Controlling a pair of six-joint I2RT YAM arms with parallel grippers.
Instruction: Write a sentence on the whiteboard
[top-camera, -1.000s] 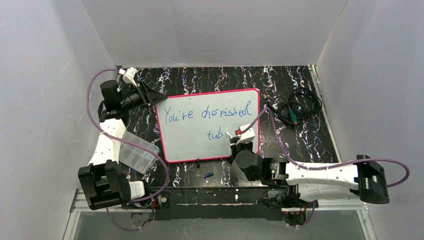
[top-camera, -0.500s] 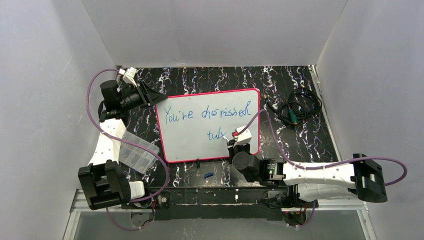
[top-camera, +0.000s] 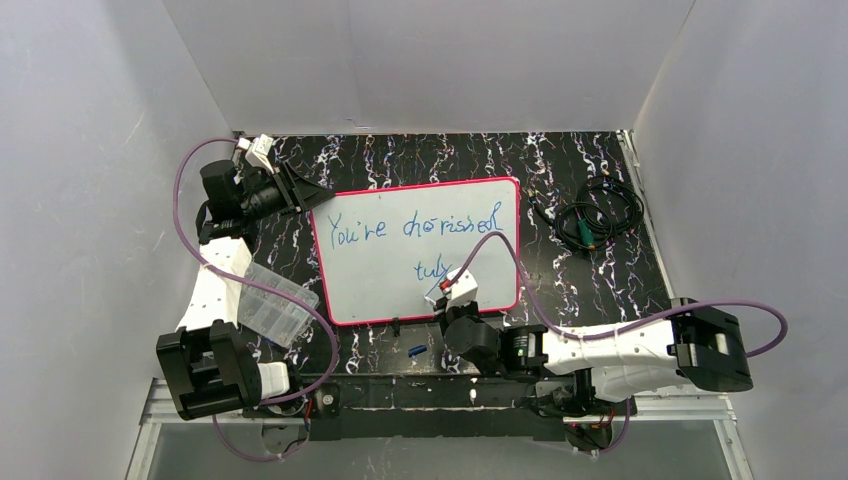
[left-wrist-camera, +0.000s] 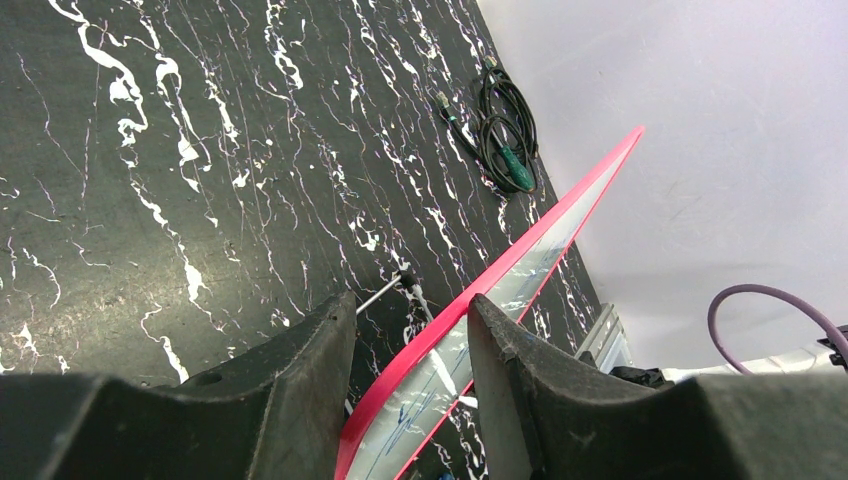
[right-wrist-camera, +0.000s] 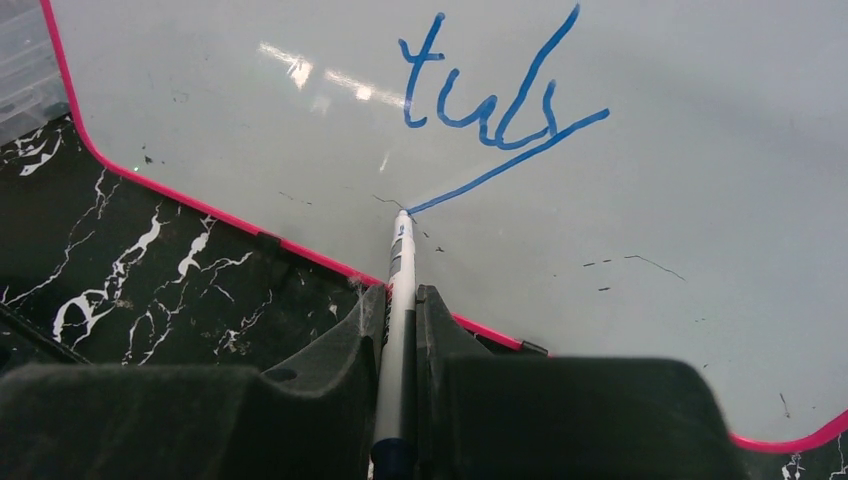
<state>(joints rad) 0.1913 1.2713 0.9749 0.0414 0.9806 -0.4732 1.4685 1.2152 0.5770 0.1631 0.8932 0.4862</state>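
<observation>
The whiteboard, glossy white with a pink-red frame, is tilted up over the black marbled table. The sentence in blue reads "You're cherished", with "tuly" below it. My right gripper is shut on a white marker. The marker tip touches the board near its front edge, at the end of a long blue tail stroke. From above, the right gripper sits over the board's front edge. My left gripper straddles the board's pink edge at its far left corner, shut on it.
A clear plastic box lies left of the board. A blue marker cap lies in front of the board. A coiled black cable with a green plug lies at the right. White walls enclose the table.
My right gripper has moved left and toward the near edge with the marker, drawing a long tail from the last letter. The left gripper and board have not moved.
</observation>
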